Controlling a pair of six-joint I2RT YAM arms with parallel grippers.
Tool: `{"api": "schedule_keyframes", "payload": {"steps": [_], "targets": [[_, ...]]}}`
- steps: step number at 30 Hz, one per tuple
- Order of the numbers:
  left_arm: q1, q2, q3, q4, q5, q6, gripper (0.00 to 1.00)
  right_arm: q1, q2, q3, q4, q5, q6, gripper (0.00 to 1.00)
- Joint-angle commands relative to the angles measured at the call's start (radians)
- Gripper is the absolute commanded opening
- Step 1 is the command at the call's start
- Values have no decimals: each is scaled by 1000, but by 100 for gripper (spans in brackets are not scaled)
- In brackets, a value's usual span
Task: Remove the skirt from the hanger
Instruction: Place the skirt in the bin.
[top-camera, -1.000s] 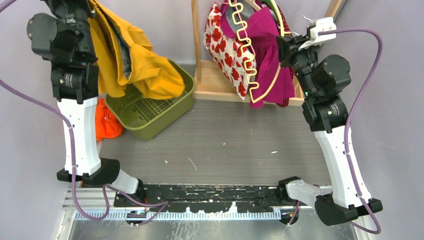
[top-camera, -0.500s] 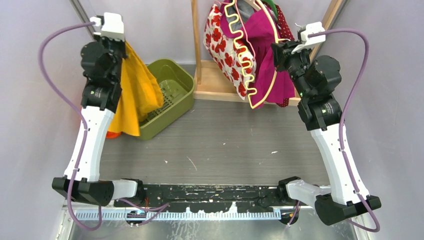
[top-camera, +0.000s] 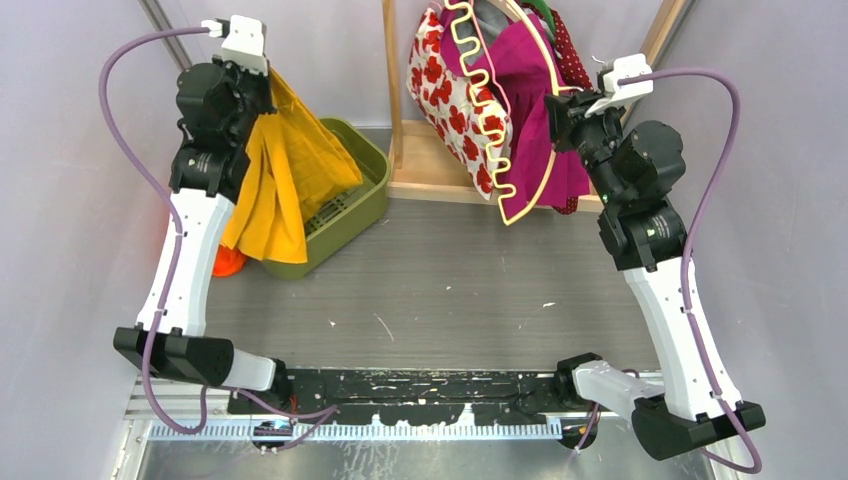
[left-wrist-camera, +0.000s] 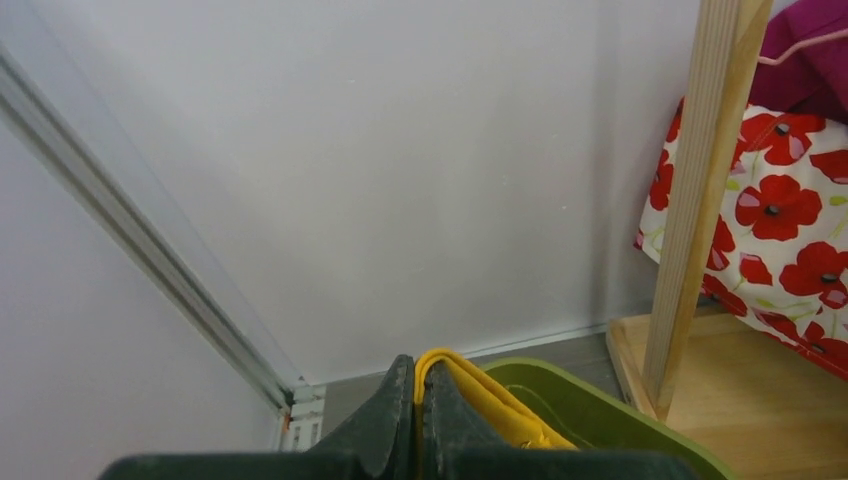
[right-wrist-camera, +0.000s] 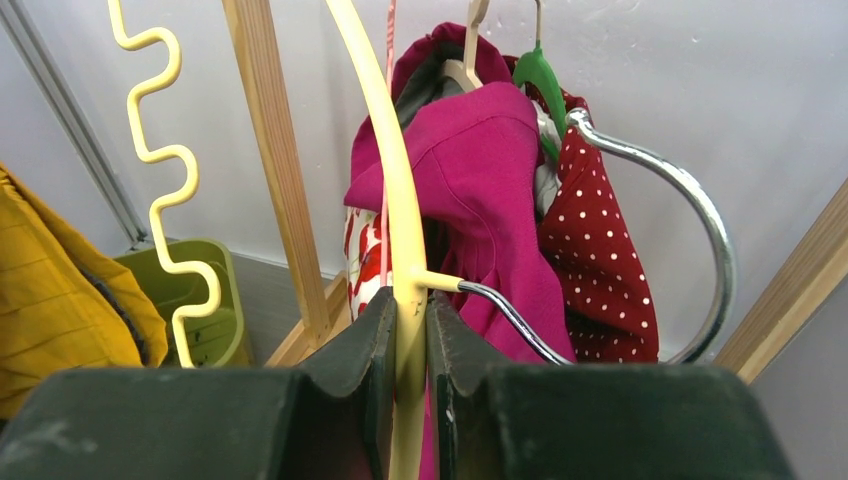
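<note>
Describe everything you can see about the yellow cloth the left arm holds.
It is a mustard-yellow skirt of soft cloth, hanging limp in long folds. The left gripper is shut on a folded edge at its top. It dangles over the green basket, its lower hem drooping across the basket's near rim; whether they touch is unclear.

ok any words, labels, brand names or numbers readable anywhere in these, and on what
None: no readable text in any view.
The yellow skirt, the cream hanger and the green basket carry no visible marking.
The poppy-print garment and the dotted red garment show pattern only, no lettering.
</note>
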Motion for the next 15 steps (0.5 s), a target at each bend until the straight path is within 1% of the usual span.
{"api": "schedule_keyframes", "payload": {"steps": [1, 4, 6, 8, 11, 15], "targets": [[1, 46, 15, -65, 108, -56, 0, -4, -26, -8, 91, 10, 7, 1], [1, 24, -170, 3, 129, -134, 0, -4, -30, -26, 102, 6, 14, 1], [1, 31, -234, 9, 118, -164, 0, -4, -26, -30, 96, 1, 15, 1], [1, 59, -243, -24, 104, -178, 0, -4, -21, -30, 89, -3, 15, 1], [1, 105, -215, -90, 55, -189, 0, -4, -23, -44, 94, -4, 18, 0], [2, 154, -140, -175, 32, -197, 0, -4, -21, -52, 88, 1, 16, 1]]}}
